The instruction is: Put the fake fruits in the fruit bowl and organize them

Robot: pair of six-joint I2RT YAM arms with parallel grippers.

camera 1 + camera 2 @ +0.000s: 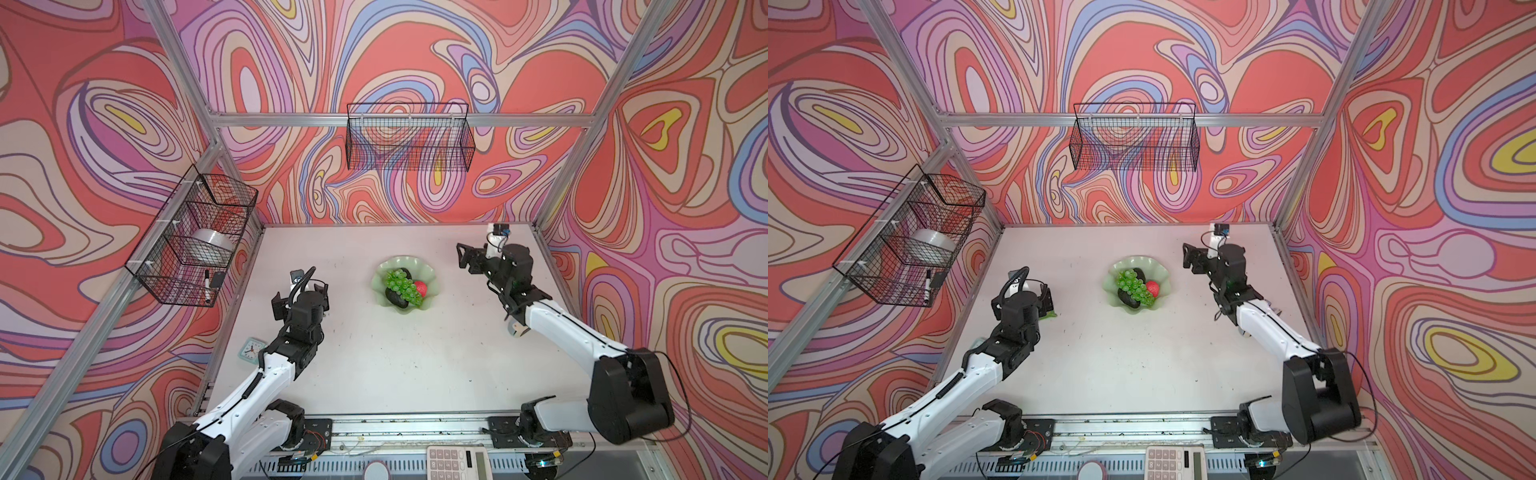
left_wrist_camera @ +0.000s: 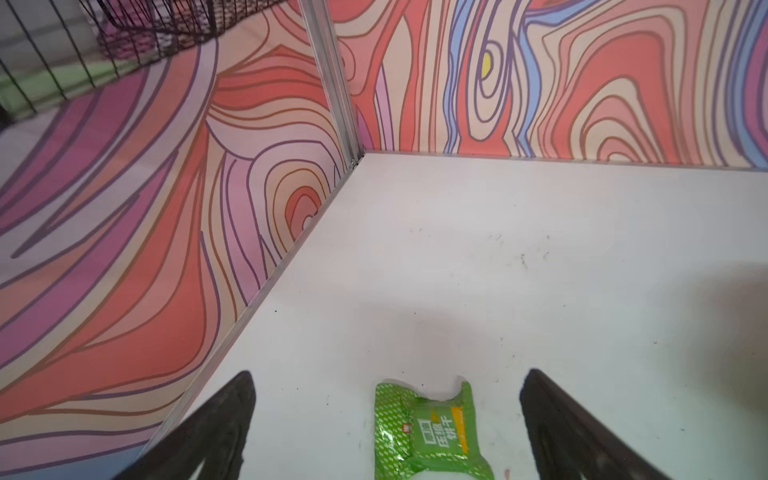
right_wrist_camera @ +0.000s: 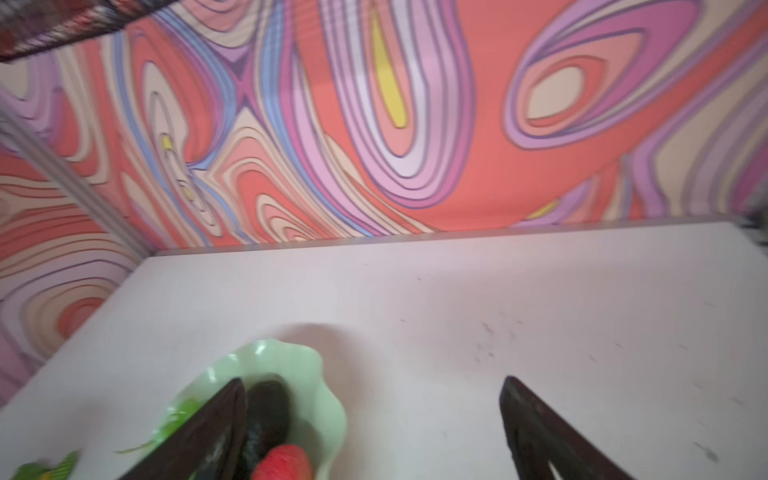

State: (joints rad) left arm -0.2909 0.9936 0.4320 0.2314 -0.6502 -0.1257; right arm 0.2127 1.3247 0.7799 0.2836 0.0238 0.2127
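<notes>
The pale green fruit bowl [image 1: 430, 275] with a wavy rim stands mid-table in both top views. In it lie a bunch of green grapes [image 1: 401, 285], a red strawberry-like fruit [image 1: 420, 287] and two dark avocados, one behind the grapes [image 1: 408, 274] and one in front [image 1: 396, 300]. My right gripper [image 1: 463, 258] hangs open to the right of the bowl, apart from it and holding nothing. In the right wrist view its left finger covers part of the bowl [image 3: 328, 399] and of an avocado [image 3: 268, 405]. My left gripper [image 2: 386, 374] is open over the table's left side, holding nothing.
A small green packet [image 2: 424, 432] lies on the table under the left gripper. Black wire baskets hang on the back wall [image 1: 409, 137] and the left wall [image 1: 195, 237]. A small clock [image 1: 250, 348] sits at the left edge and a calculator [image 1: 457, 461] at the front.
</notes>
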